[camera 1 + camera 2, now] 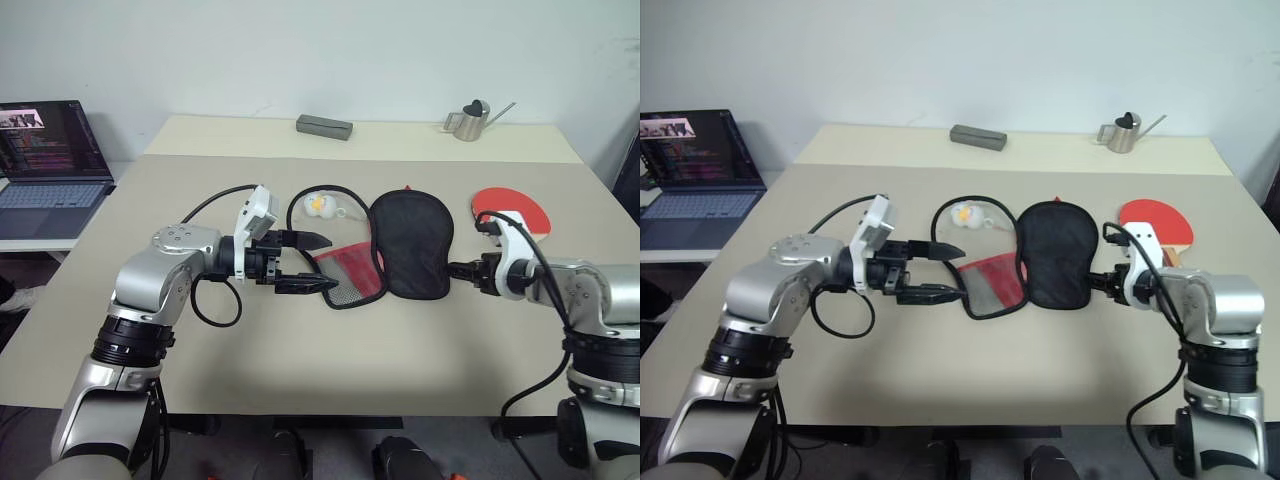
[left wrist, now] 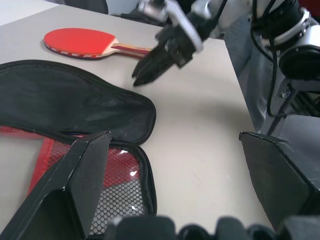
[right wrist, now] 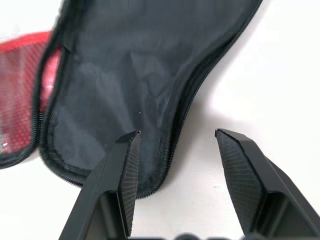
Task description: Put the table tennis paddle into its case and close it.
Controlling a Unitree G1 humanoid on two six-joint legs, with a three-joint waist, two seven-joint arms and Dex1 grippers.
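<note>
The case lies unzipped and spread flat at mid-table, its black half (image 1: pixel 412 245) beside the red and mesh half (image 1: pixel 350 275). A white-yellow charm (image 1: pixel 320 203) rests at the red and mesh half's far, clear end. The table tennis paddle (image 1: pixel 512 210) lies red face up at the right, handle toward me. My left gripper (image 1: pixel 315 262) hovers open at the red half's left edge, holding nothing. On the other side, my right gripper (image 1: pixel 455 270) is just off the black half's right edge. Its fingers (image 3: pixel 127 165) stand apart above the black half's narrow end (image 3: pixel 150 100), empty.
At the table's far edge lie a grey oblong box (image 1: pixel 324 126) and a small metal watering can (image 1: pixel 470 120). An open laptop (image 1: pixel 50 165) sits on a side table to the left. Bare tabletop (image 1: pixel 400 350) spreads in front of the case.
</note>
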